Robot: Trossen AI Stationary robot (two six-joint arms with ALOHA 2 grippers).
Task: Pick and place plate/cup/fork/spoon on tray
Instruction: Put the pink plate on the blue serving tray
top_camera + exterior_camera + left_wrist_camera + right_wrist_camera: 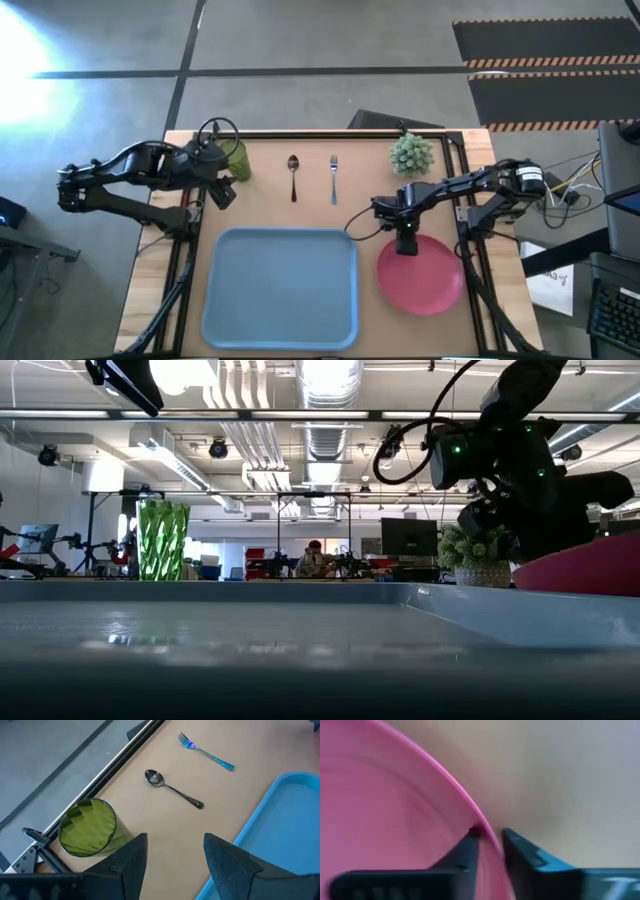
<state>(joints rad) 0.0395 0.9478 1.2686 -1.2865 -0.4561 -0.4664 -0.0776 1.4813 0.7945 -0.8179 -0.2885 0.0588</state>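
Note:
The pink-red plate (pixel 424 278) lies on the table right of the light-blue tray (pixel 280 288). My right gripper (pixel 406 243) is shut on the plate's far rim. The green cup (pixel 237 158) stands upright at the far left. The spoon (pixel 293 176) and the fork (pixel 334 178) lie side by side beyond the tray. My left gripper (pixel 223 190) is open and empty, just on the near side of the cup (pixel 89 827), above the table. In the left wrist view, the spoon (pixel 172 789) and the fork (pixel 206 751) lie farther off. My right gripper pinches the plate's far rim (pixel 489 836) between its two fingers, one finger (pixel 468 851) over the plate's inner side and one (pixel 520 854) outside it. The fingers come from above, pointing down. Whether the plate is lifted off the table, I cannot tell.
A spiky pale-green potted plant (pixel 411 152) stands at the far right, just beyond my right arm. Black rails run along the table's far and side edges. The tray's rim (pixel 480 603) fills the low view's foreground.

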